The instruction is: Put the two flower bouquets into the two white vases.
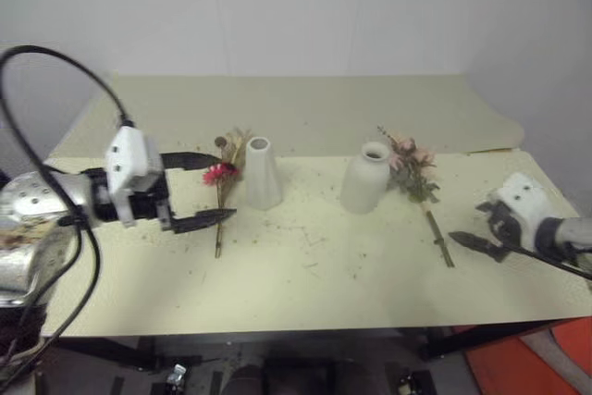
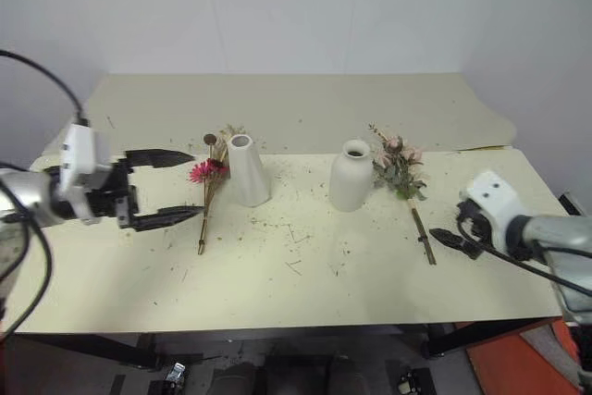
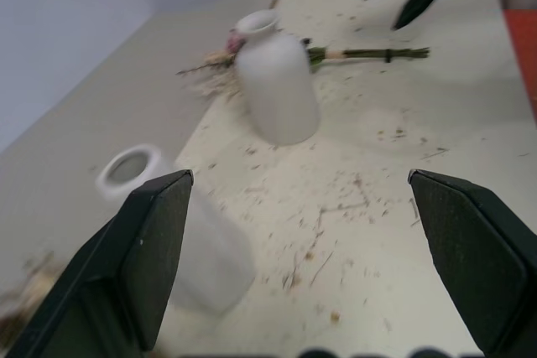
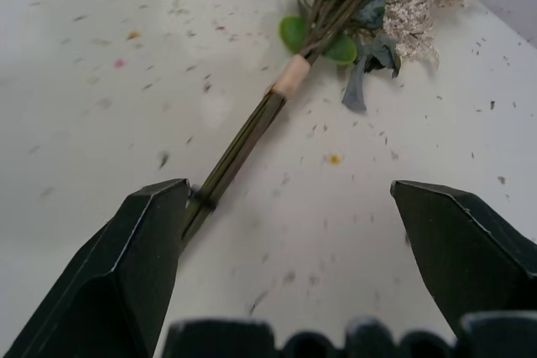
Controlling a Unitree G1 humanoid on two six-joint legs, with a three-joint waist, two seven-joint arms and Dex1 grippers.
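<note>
Green stems of your rose bouquet (image 4: 252,136) lie near the table's (image 2: 305,293) right edge, pointing back at your wide-open right pincer (image 2: 444,236), which is nearest.

Table (image 1: 305,293): bouquets (image 1: 221,190), vases (image 1: 262,173), crumbs.

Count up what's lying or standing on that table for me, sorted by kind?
Vases: 2, the tall slim vase and the rounder vase, both standing.
Flower bunches: 2, the red daisy bunch and the pink rose bunch, both lying flat.
Total: 4.
</note>
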